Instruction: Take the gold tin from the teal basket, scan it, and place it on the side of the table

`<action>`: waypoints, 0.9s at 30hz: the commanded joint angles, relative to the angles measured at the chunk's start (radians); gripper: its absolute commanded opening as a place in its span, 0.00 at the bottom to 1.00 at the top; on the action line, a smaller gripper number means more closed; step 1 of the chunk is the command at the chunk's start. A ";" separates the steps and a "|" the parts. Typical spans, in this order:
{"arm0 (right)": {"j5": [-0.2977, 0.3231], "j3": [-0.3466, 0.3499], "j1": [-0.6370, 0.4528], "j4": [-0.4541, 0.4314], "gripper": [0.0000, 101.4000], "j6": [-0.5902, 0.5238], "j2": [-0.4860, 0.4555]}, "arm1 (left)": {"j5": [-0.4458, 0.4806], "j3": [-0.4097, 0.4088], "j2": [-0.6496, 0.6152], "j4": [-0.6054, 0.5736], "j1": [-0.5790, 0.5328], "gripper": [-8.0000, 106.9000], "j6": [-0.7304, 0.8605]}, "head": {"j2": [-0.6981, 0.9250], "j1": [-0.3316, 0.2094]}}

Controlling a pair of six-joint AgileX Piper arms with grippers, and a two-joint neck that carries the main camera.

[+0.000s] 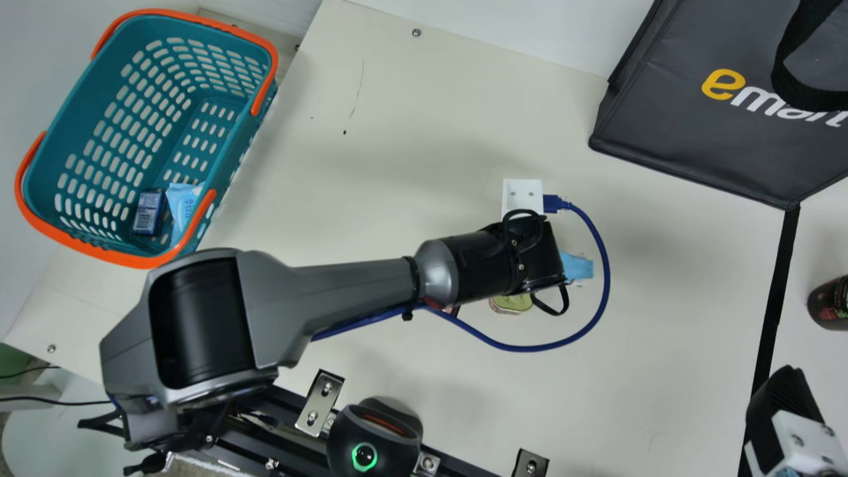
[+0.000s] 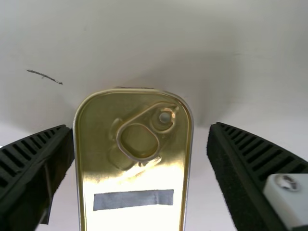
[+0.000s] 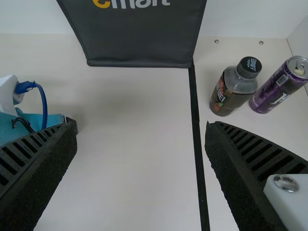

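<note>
Teal basket [image 1: 142, 260] first, main view: it's parked by the table's [image 1: 411, 106] left edge, orange handles and all. Inside, a dark blue box [image 1: 148, 212] and a light blue packet [image 1: 180, 205] can be seen side by side at the near end. Over by the far right corner a dark grey bag [image 1: 689, 126] is stood; what's in it can't be told. The gold tin [image 1: 511, 305] is found out on the table around mid-surface, partly covered by the left gripper [image 1: 540, 258]. A blue cable [image 1: 606, 298] is looped round beside that gripper from a white bracket [image 1: 522, 195], so that spot's kinda crowded. At the near edge, a black device [image 1: 374, 440] with a green ring is mounted. The right gripper [image 1: 785, 404] is seen at the near right, past a black strip [image 1: 772, 318], and a dark bottle [image 1: 829, 301] is cut off farther up.

Left wrist view: the left gripper [image 2: 140, 139] is spread wide, with the pull-tab end of the tin lying between its fingers, not clamped; a gap can be made out on one side.

Right wrist view: the right gripper [image 3: 141, 127] is released, fingers well apart. The bottle and a purple can [image 3: 281, 84] are set just beside each other, across the strip.
</note>
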 commanded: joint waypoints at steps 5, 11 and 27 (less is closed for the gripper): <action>0.000 0.000 0.000 0.000 0.94 0.000 0.000 | -0.005 0.003 -0.011 0.004 -0.002 0.85 0.002 | 0.002 -0.029; 0.000 0.000 0.000 0.000 0.94 0.000 0.000 | -0.007 0.010 -0.022 0.005 -0.005 0.85 0.004 | 0.002 -0.029; 0.000 0.000 0.000 0.000 0.94 0.000 0.000 | -0.095 0.206 -0.337 -0.158 0.054 0.85 0.317 | 0.002 -0.029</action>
